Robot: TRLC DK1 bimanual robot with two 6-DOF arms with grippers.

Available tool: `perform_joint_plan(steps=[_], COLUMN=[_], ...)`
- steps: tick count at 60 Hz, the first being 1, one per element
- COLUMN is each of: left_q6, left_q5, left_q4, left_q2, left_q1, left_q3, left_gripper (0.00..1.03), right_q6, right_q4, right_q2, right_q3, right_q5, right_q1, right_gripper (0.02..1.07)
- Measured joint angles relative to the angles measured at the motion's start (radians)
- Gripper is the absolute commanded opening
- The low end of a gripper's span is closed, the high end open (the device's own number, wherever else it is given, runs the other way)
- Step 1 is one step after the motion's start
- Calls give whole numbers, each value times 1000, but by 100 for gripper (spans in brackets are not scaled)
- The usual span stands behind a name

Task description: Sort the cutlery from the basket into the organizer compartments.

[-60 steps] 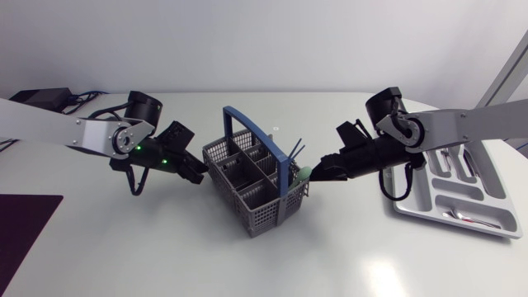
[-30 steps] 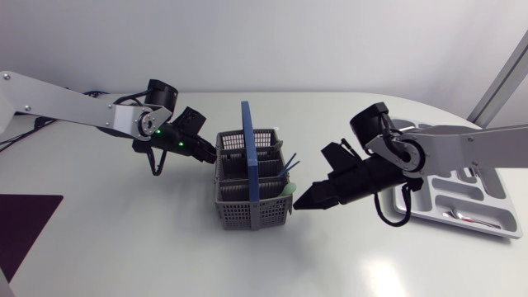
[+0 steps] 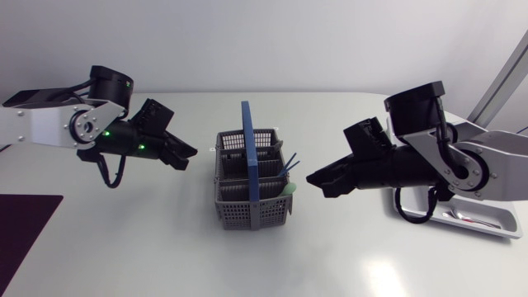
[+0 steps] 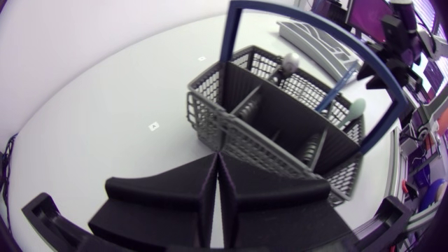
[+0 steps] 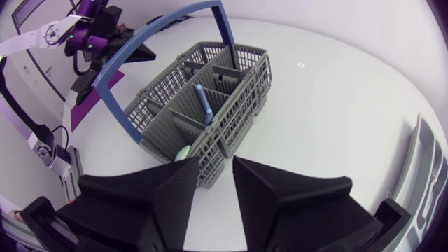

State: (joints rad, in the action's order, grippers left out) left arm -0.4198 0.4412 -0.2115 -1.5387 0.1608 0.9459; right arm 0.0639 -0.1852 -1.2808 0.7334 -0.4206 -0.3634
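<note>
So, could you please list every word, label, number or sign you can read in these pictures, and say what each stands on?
No text can be read anywhere.
On the grey mesh plastic basket with a blue handle: no print shows.
On the light grey plastic organizer tray: no print shows.
On the white table: small dark marks, too small to read.

The basket (image 3: 247,216) stands mid-table (image 3: 165,256), its handle (image 3: 247,148) arching over it from back to front, with cutlery (image 3: 290,164) standing in its right-hand compartments. The left gripper (image 3: 188,153) is to its left and the right gripper (image 3: 316,178) to its right, both apart from it. The organizer (image 3: 495,225) lies at the far right, partly under the right arm (image 3: 462,161)
</note>
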Motion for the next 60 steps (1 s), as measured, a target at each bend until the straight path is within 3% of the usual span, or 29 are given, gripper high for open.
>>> perform_joint_plan(steps=[4, 27, 43, 53, 60], left_q6=[-6, -11, -23, -23, -23], left_q5=[3, 22, 23, 23, 23], left_q4=[-22, -47, -48, -45, -45], left_q2=[80, 321, 327, 327, 327], left_q1=[25, 98, 109, 109, 109], left_q3=[-46, -215, -235, -244, -246], left_gripper=[5, 5, 5, 5, 5], right_q6=[0, 5, 4, 4, 3], right_q4=[36, 198, 266, 288, 300], right_q2=[0, -121, -170, -186, -186], right_q3=[-1, 5, 26, 28, 28], right_q5=[31, 125, 157, 188, 210], right_q1=[-20, -111, -130, -157, -166], right_gripper=[72, 70, 41, 7, 7])
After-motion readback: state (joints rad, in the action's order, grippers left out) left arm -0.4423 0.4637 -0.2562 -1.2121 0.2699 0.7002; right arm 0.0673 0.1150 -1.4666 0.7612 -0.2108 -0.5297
